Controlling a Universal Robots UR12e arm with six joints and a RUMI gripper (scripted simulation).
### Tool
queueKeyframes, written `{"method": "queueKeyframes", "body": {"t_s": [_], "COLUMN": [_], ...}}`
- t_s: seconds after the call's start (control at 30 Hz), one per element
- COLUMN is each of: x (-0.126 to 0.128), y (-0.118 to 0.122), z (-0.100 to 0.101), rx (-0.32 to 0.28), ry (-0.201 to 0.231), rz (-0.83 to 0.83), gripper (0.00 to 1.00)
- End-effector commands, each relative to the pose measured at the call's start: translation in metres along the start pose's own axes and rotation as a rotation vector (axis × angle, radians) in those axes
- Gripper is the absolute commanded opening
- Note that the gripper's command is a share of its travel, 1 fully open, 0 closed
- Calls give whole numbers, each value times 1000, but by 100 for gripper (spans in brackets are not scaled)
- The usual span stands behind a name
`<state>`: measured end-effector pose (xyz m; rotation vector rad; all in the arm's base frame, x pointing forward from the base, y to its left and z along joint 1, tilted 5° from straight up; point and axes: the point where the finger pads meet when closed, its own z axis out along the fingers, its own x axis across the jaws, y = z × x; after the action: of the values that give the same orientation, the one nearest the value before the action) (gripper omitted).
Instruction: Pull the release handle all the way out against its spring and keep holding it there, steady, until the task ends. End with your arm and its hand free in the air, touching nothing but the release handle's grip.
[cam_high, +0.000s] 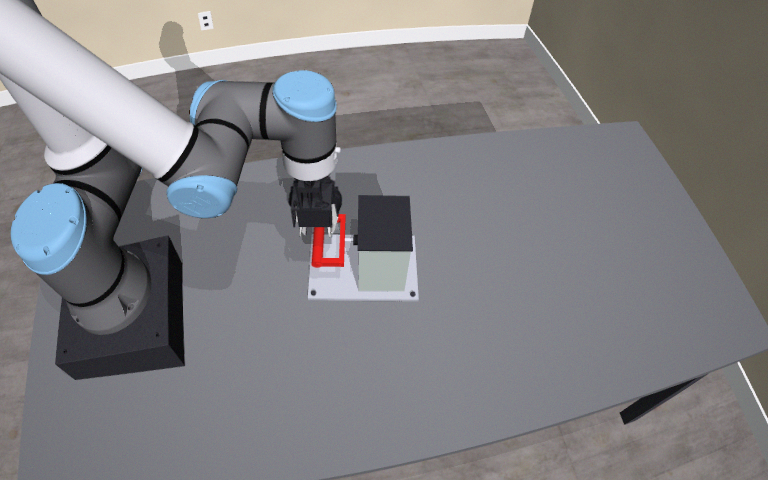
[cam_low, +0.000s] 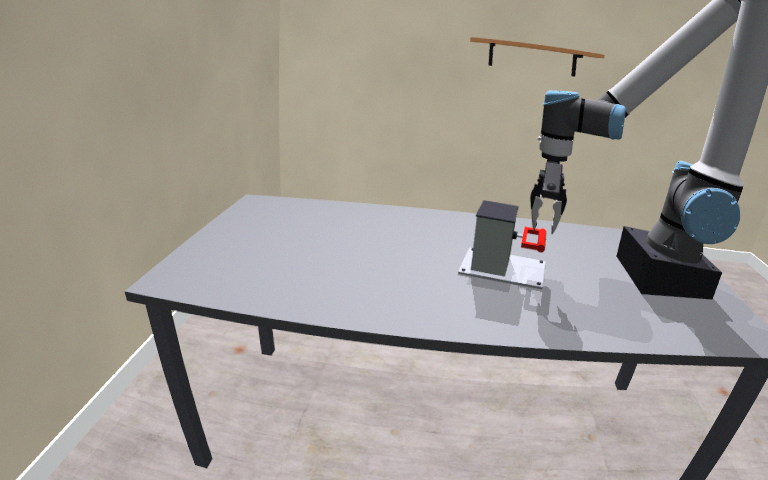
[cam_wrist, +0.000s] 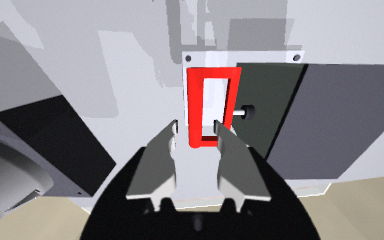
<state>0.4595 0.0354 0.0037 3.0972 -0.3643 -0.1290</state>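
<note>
Red rectangular loop release handle (cam_wrist: 212, 106) sits on a short rod just beside the dark-topped grey housing box (cam_high: 384, 244), not yet pulled out. Black two-jaw gripper (cam_wrist: 195, 128) hangs above the handle's outer bar, jaws partly open, holding nothing, straddling it for a grasp.

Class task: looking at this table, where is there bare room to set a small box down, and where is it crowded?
Bare patches: the table right of the grey housing, and the front strip before the base plate. Crowded: between the arm's pedestal and the red handle, where the gripper hangs with jaws apart.
</note>
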Motion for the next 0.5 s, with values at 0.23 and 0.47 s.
{"method": "queueKeyframes", "body": {"t_s": [0.23, 0.47], "x": [0, -1], "y": [1, 0], "z": [1, 3], "rx": [0, 1], "ry": [-1, -3], "rz": [0, 0], "gripper": [30, 30]}}
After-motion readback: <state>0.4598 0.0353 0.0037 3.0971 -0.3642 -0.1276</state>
